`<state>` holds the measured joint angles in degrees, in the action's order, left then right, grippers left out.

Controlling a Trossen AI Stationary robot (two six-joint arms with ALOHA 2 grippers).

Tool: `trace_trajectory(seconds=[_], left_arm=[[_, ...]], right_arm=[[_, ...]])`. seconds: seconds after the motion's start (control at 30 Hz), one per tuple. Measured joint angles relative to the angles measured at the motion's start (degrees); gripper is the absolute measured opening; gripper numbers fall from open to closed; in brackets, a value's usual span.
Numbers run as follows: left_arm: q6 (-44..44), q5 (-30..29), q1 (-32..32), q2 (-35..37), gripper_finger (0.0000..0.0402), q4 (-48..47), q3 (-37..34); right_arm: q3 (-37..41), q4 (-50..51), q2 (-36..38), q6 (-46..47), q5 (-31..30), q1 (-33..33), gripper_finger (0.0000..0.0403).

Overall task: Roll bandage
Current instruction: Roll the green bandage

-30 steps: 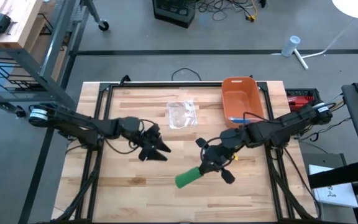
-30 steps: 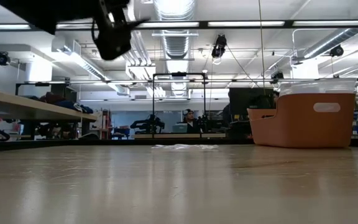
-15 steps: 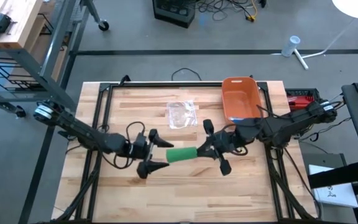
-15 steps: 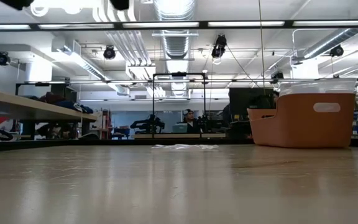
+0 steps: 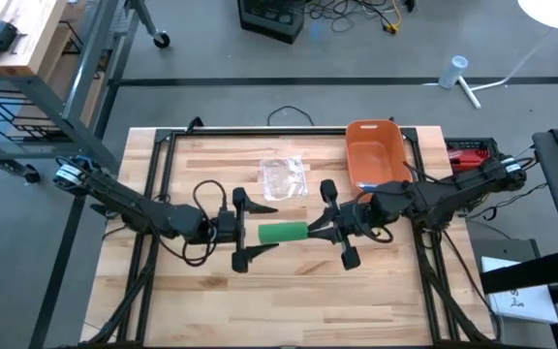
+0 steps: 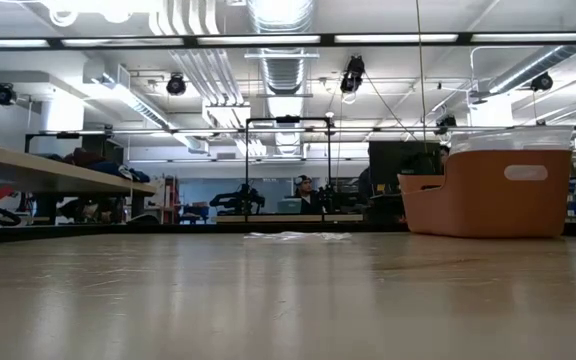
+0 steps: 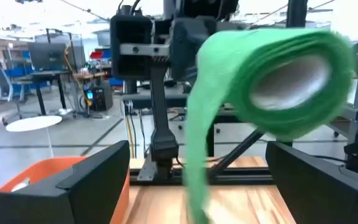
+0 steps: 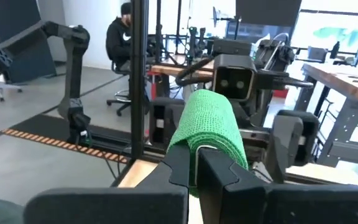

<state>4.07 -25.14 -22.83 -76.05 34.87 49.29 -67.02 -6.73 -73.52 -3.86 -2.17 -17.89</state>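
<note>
Green bandage roll (image 5: pixel 283 232), held above the middle of the worktop (image 5: pixel 201 291) between my two tools. Its long axis runs left to right, in line with both arms. My right tool (image 5: pixel 329 231) is closed on the roll's right end and carries it. My left tool (image 5: pixel 250 230) stands fully open at the free left end, one finger (image 7: pixel 89 177) on each side, neither touching as far as I can see. The left tool is therefore the one placed to take the free end. The roll is loosely wound around a pale hollow core, with a strip trailing below it.
</note>
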Motion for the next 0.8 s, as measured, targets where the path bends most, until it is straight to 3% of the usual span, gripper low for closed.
trace_trajectory(seconds=[0.2, 0.4, 0.57, 0.8], left_arm=[[-0.7, 1.0, 0.1, 0.3, 0.0352, -0.4, 1.2], [-0.7, 2.2, 0.4, -0.5, 0.0304, -0.9, 1.3], [-0.4, 2.2, 0.5, -0.5, 0.0233, 0.0, 1.2], [-0.1, 2.2, 0.7, -0.6, 0.0101, 0.3, 1.2]], right_arm=[[0.0, -0.1, 0.2, -1.5, -0.9, 0.0, 0.0003], [0.0, -2.8, 0.3, -3.8, -1.0, 0.0, 0.0003], [0.0, -3.0, 0.3, -4.3, -1.0, 0.0, 0.0003], [0.0, -3.0, 0.3, -3.8, -1.0, 0.0, 0.0003]])
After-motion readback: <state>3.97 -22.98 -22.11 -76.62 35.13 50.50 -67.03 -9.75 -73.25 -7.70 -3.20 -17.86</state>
